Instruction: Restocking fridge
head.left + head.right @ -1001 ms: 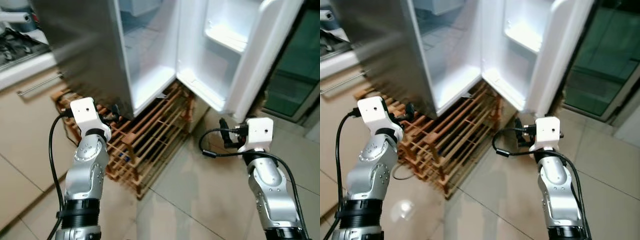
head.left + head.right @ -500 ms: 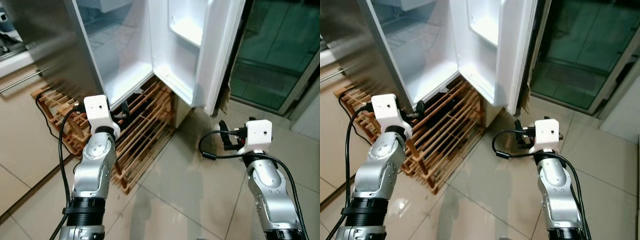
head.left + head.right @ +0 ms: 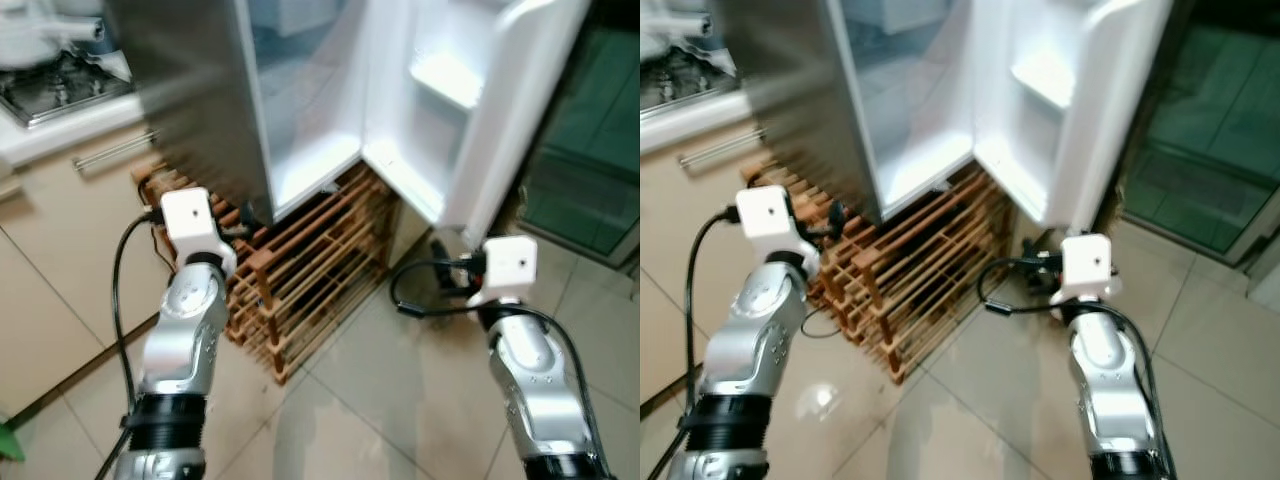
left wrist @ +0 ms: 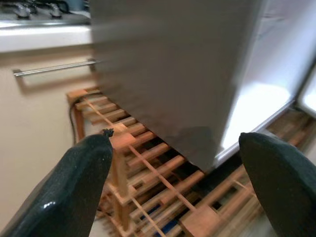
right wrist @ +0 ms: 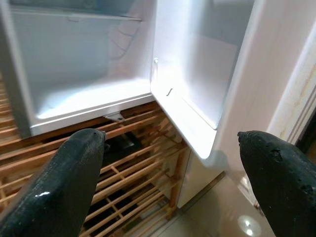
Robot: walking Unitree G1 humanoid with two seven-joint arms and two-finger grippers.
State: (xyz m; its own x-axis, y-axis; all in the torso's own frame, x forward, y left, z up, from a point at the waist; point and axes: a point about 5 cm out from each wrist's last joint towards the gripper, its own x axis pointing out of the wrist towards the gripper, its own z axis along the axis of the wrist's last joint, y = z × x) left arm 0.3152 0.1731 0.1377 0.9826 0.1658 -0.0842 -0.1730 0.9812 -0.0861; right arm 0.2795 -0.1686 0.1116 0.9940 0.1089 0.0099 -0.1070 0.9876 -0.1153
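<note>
The fridge [image 3: 190, 90] stands on a wooden slatted pallet [image 3: 310, 260], and its lower compartment [image 3: 300, 120] looks bare. Its white door [image 3: 500, 110] is swung wide to the right and carries a bare door shelf [image 3: 445, 80]. My left gripper [image 4: 175, 140] is open with nothing between its fingers, low in front of the fridge's steel side and the pallet's left end. My right gripper [image 5: 170, 137] is also open and holds nothing, near the floor below the open door's bottom corner. The left arm [image 3: 185, 320] and the right arm [image 3: 525, 360] are both raised in front of me.
A stove [image 3: 60, 85] sits on a white counter at the far left, above a beige cabinet with a bar handle [image 3: 115, 150]. A dark glass door [image 3: 590, 150] stands to the right of the fridge door. Glossy tiled floor [image 3: 370, 420] lies before the pallet.
The whole picture has shifted, so the camera has swung left; more of the stove and counter has come into view. Both arms keep the same pose and both grippers stay open.
</note>
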